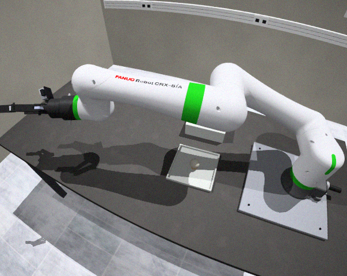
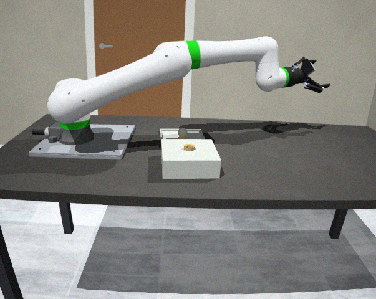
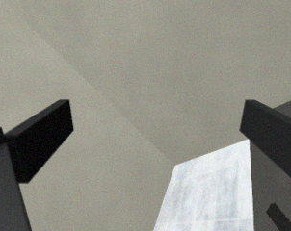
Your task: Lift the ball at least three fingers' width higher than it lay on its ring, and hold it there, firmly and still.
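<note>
Overhead, a dark table carries a white arm with green bands, bolted to a grey base plate at the table's left end as seen from the exterior camera. From there the arm stretches out high above the surface toward the right end, its shadow falling long across the tabletop. A brown door stands in the wall behind it.

Near the middle of the table sits a white block with a small tan ring on its top face. Just beyond the block, on the far side, lies a shallow white tray, and the ball, pale and greyish, rests inside it. The ring holds nothing.

Farthest from all this, the gripper hangs in the air above the right part of the table, well apart from ball, tray and ring alike. Its jaws are spread to their widest, with nothing between them. Through the wrist camera, the two dark fingers frame only beige wall, a patch of pale floor and a dark corner of the table.
</note>
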You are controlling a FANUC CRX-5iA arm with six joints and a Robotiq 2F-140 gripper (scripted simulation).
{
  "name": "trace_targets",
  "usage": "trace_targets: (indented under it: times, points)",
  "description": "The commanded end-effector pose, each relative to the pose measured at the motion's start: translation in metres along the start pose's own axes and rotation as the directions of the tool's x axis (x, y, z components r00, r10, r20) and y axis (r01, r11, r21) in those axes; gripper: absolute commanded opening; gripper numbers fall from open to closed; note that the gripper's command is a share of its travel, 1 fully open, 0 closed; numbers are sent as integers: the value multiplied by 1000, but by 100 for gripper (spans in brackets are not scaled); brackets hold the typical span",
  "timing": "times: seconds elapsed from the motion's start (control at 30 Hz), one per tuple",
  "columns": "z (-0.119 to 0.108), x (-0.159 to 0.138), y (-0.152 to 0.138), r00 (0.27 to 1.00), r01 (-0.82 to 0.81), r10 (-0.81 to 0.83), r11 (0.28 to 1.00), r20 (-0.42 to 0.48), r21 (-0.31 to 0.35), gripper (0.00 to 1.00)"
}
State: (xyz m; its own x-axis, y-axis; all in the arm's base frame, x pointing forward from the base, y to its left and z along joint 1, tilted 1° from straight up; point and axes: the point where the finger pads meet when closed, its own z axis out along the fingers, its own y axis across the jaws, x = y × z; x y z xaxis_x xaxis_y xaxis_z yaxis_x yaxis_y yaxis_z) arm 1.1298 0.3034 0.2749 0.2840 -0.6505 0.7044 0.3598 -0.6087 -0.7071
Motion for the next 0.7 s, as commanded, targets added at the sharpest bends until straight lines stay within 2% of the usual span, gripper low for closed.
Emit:
trace_targets:
  times: [0.0,0.67]
  points:
    - [0,3,-2,1000,1,-1,1000,-2,2,100]
    - [-2,-2,-7,1000,24,-24,1000,16,4,100]
